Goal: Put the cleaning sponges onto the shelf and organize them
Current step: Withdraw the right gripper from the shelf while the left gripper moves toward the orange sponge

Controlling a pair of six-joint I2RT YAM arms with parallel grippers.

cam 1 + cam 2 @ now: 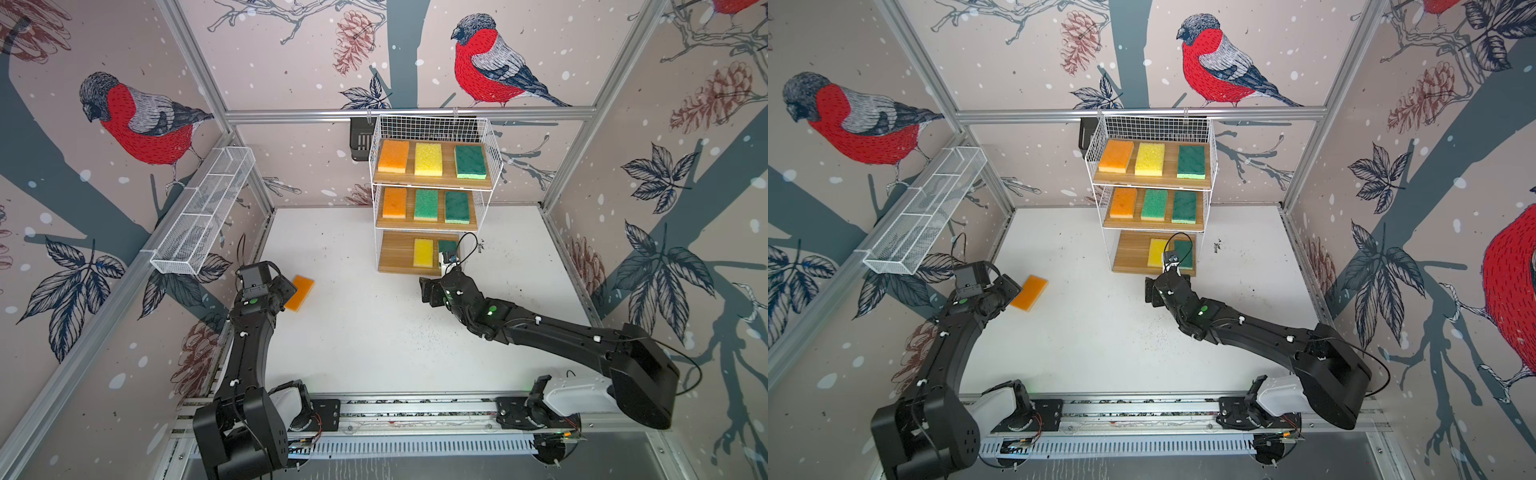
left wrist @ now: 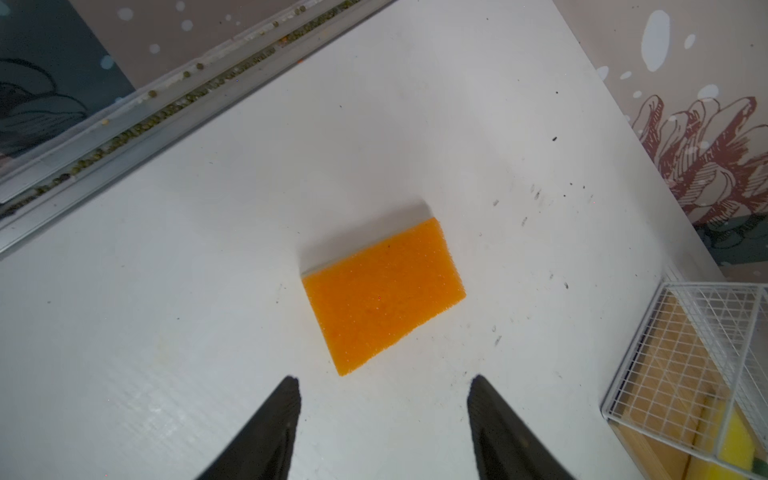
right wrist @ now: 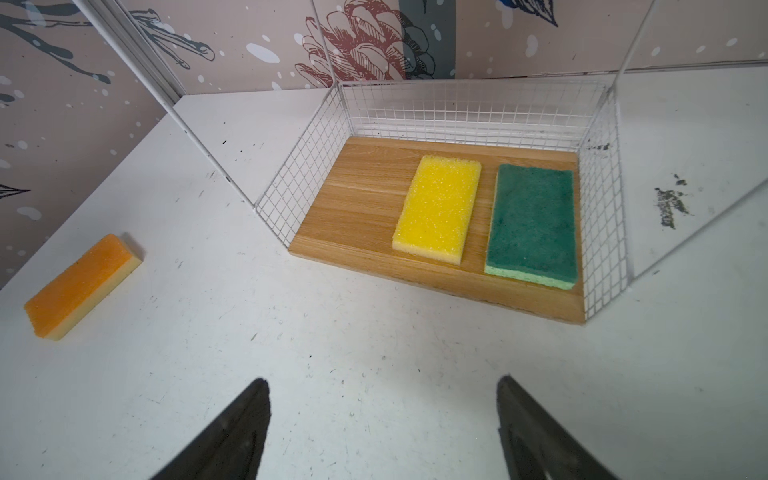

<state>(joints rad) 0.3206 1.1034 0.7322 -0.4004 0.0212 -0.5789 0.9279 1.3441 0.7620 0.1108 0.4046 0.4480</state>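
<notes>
8 sponges (image 1: 428, 159) on shelf (image 1: 395, 253), 1 loose sponge (image 1: 300, 292) left of it, on table (image 1: 365, 332)

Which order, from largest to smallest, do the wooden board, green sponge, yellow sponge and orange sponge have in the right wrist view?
1. wooden board
2. green sponge
3. yellow sponge, only slightly smaller
4. orange sponge, seen slantwise, so unsure against the yellow one

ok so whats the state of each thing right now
loose orange sponge: flat on the table
top board: three sponges
middle board: three sponges
bottom board: two sponges, left spot free
left gripper: open, empty
right gripper: open, empty
</notes>
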